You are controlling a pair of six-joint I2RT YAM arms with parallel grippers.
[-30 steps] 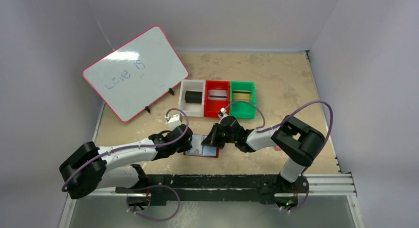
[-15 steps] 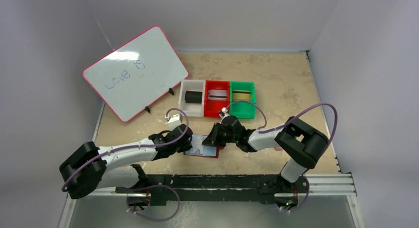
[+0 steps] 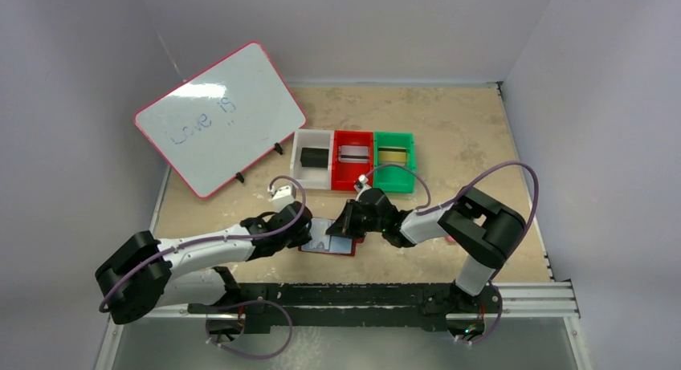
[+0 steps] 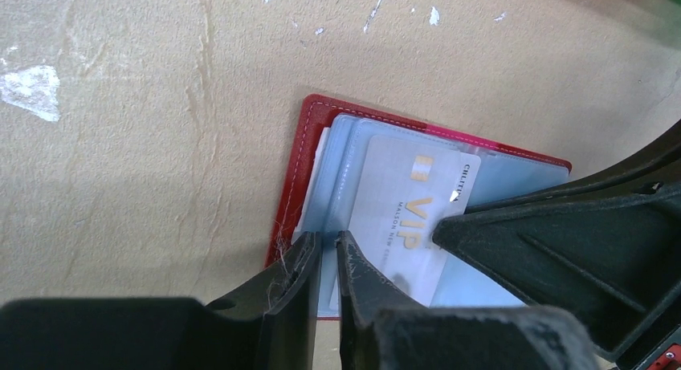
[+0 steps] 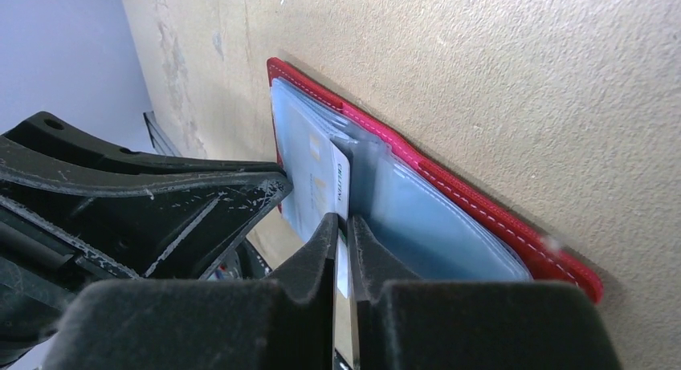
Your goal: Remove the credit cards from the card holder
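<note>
Low at the centre of the top view, the card holder (image 3: 325, 245) lies open on the table (image 3: 450, 129), and it has not moved over the last second. Only the right arm's elbow sways out and back. The right gripper (image 5: 341, 225) is clamped on the edge of a pale credit card (image 4: 409, 201) (marked VIP). The left gripper (image 4: 325, 245) pinches the holder's blue sleeve edge at the bottom of its view, pinning it. By my reading, the card's pull-out has barely begun.
</note>
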